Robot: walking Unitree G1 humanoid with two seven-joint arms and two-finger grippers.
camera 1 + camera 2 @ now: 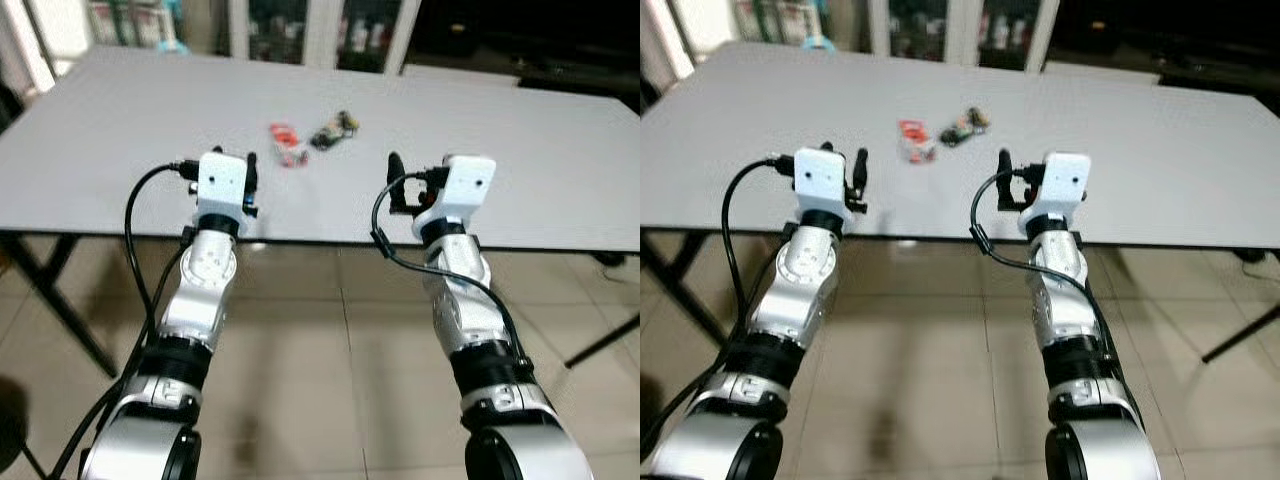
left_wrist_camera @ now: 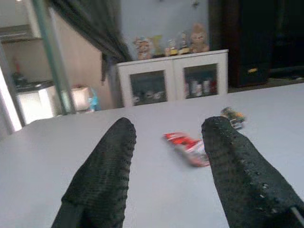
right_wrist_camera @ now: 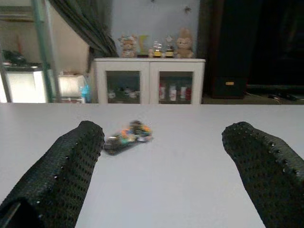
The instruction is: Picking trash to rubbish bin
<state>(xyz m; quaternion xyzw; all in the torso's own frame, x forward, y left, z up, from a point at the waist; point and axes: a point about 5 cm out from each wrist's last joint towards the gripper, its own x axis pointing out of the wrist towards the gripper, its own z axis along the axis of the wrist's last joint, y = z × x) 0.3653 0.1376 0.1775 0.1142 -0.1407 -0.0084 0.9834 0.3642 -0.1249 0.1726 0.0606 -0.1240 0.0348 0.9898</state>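
Two pieces of trash lie in the middle of the grey table [image 1: 520, 170]: a red and white wrapper [image 1: 286, 143] and, just right of it, a dark crumpled wrapper [image 1: 333, 130]. My left gripper [image 1: 250, 170] is raised over the table's near edge, open, a short way in front of the red wrapper [image 2: 187, 146]. My right gripper [image 1: 395, 175] hovers at the same edge, open wide, with the dark wrapper [image 3: 127, 137] ahead and slightly to its left. Nothing sits between either pair of fingers.
A white glass-door cabinet [image 3: 149, 80] with small figures on top stands behind the table. Black table legs [image 1: 60, 310] angle down at the left and right over the tiled floor [image 1: 340, 380]. A dark curtain [image 2: 90, 33] hangs at the back left.
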